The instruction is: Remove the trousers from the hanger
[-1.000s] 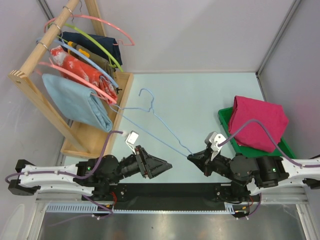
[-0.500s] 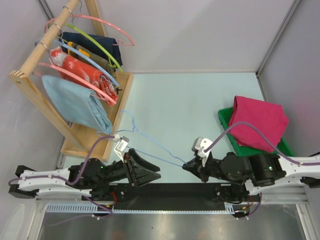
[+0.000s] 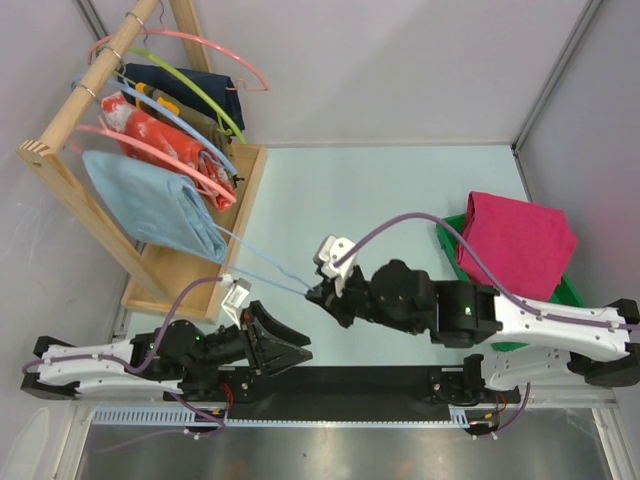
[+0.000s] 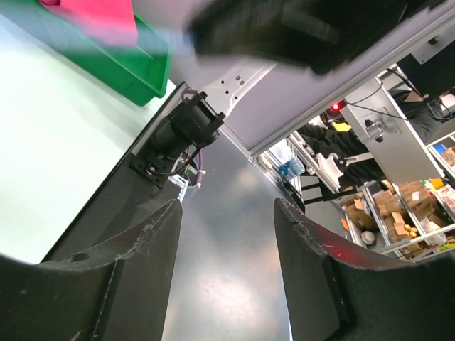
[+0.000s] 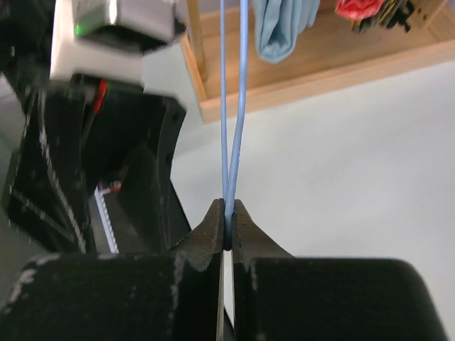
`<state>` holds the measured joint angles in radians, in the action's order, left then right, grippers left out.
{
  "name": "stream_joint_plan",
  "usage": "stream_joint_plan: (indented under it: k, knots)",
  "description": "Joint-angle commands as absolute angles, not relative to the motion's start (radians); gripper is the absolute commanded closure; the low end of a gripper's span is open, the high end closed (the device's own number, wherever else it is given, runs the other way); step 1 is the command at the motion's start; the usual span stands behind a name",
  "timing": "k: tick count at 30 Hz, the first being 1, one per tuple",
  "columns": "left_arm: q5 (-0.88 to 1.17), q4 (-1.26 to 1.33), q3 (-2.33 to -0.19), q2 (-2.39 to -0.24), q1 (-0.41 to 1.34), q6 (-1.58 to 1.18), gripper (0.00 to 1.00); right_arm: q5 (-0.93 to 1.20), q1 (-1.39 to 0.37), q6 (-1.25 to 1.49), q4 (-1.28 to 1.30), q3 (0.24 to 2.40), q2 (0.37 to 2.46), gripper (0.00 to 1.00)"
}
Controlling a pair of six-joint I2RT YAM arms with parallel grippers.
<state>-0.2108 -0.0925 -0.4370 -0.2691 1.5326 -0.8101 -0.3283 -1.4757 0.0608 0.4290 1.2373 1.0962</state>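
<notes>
The right gripper (image 3: 318,294) pinches a corner of the hanger (image 5: 227,202), whose wires run toward the rack (image 3: 62,178) at 10 o'clock, while the trousers (image 3: 520,245) lie apart on the tray (image 3: 447,236) at 3 o'clock and the left gripper (image 4: 226,213), at 7 o'clock, gapes wide.

the hanger (image 5: 229,188) is seen as thin wire with a smooth, light-blue coating. the trousers (image 3: 520,245) are made of soft, matt magenta cloth. the tray (image 4: 121,65) is moulded in glossy green plastic. the rack (image 3: 175,275) is built of pale, bare wood. the left gripper (image 4: 227,220) and the right gripper (image 5: 227,220) are finished in matt black plastic, scuffed pale at the edges.
</notes>
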Motion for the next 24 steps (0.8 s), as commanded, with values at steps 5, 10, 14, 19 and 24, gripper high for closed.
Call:
stream_joint_plan:
  k: [5, 10, 14, 19, 24]
  knots:
    - [-0.236, -0.139, -0.402, -0.169, 1.537, -0.775, 0.39, -0.186, -1.342, -0.064, 0.322, 1.531, 1.305, 1.00]
    - [-0.247, -0.187, -0.394, -0.143, 1.536, -0.781, 0.39, -0.095, -1.278, -0.094, 0.310, 1.692, 1.475, 1.00]
    - [-0.253, -0.202, -0.388, -0.138, 1.537, -0.788, 0.39, -0.045, -1.247, -0.117, 0.319, 1.854, 1.587, 1.00]
    - [-0.258, -0.199, -0.374, -0.140, 1.536, -0.792, 0.38, -0.011, -1.241, -0.124, 0.345, 1.997, 1.702, 1.00]
    - [-0.264, -0.201, -0.377, -0.169, 1.537, -0.781, 0.38, 0.015, -1.239, -0.126, 0.371, 2.080, 1.767, 1.00]
